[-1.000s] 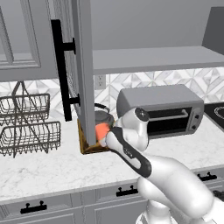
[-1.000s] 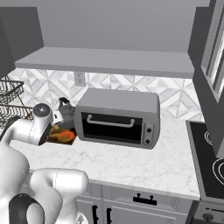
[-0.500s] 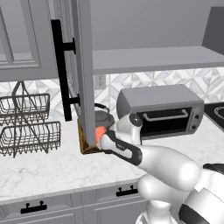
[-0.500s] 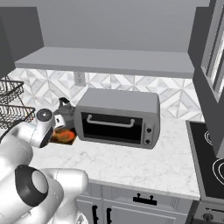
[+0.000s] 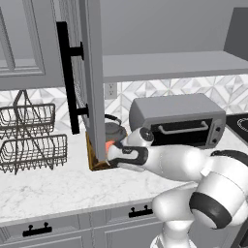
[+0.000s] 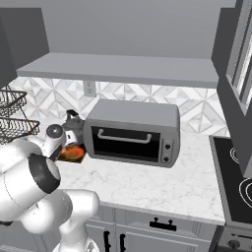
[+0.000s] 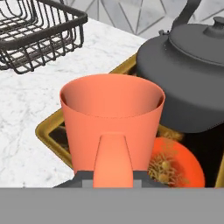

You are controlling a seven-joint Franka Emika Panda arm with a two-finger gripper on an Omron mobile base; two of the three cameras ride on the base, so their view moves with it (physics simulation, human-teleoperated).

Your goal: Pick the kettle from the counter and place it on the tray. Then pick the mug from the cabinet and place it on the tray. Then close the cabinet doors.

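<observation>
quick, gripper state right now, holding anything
Gripper: shut on the mug by its handle, over the tray beside the kettle.

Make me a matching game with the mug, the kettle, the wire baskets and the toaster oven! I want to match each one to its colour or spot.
Things:
1. mug
2. kettle
3. wire baskets
4. toaster oven

Clues:
A. dark grey, sitting on the tray
B. boxy, with a door handle in front
C. orange-red, over the tray
D. stacked, at the left of the counter

Pairs: 1-C, 2-A, 3-D, 4-B
</observation>
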